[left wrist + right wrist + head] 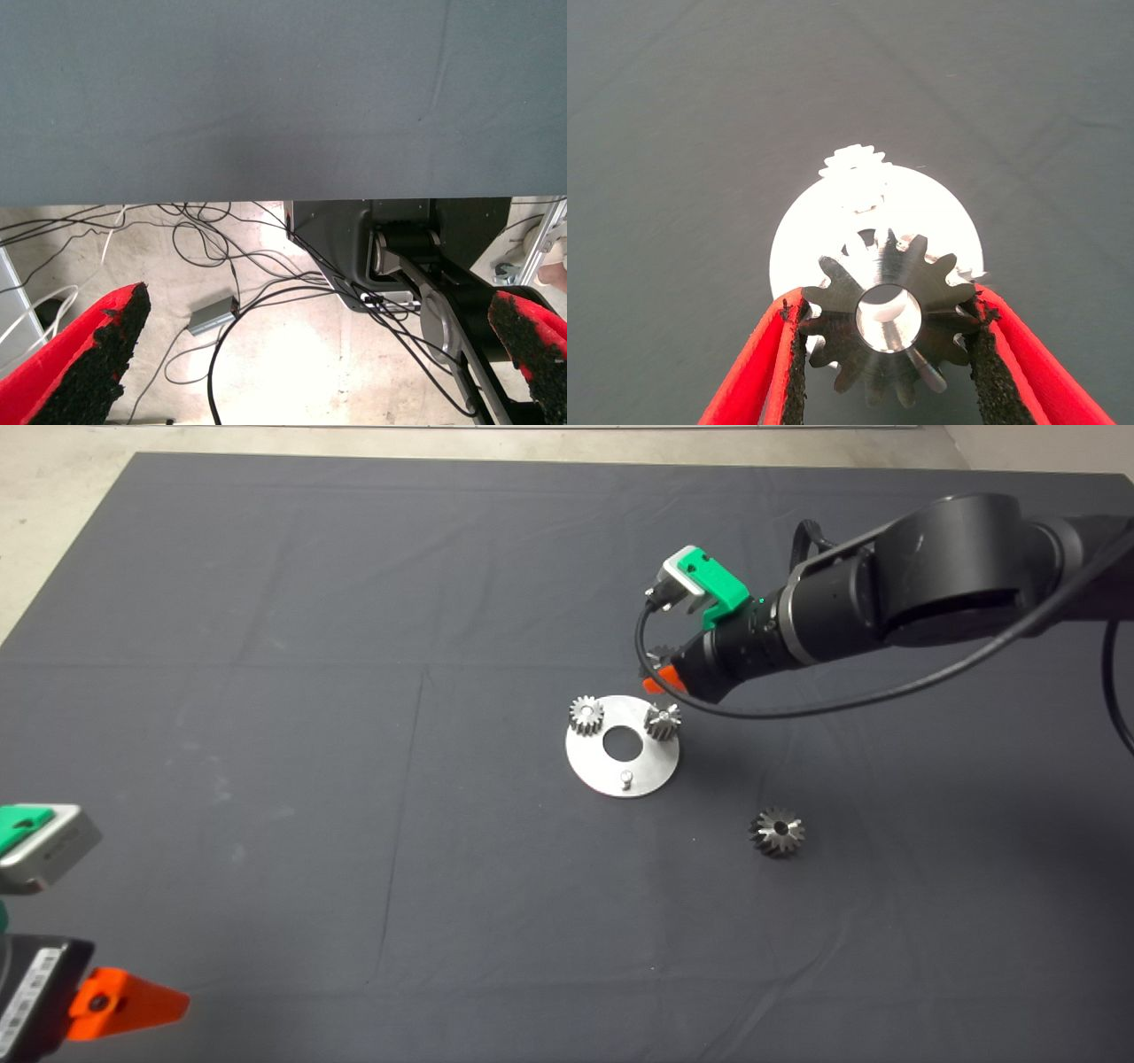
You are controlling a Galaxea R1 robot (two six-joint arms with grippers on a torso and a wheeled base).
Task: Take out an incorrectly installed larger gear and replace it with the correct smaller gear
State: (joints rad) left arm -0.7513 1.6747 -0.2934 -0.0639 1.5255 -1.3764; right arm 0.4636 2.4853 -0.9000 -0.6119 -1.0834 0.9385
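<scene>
My right gripper [657,673] hangs just past the far right rim of the round silver plate [611,775]. It is shut on the smaller gear [935,297], a blackish gear held flat between the red fingers above the plate [939,212]. Only a sliver of this gear [658,657] shows in the head view. The larger gear [778,832] lies loose on the mat, to the right of the plate and nearer the front. My left gripper [97,1001] is parked at the lower left edge, open and empty.
Two small silver gears [586,715] [663,720] sit on the plate's far side. A bare peg [625,778] stands at its near rim, and a round hole [622,744] is in its middle. The left wrist view shows the mat's edge and floor cables [213,266].
</scene>
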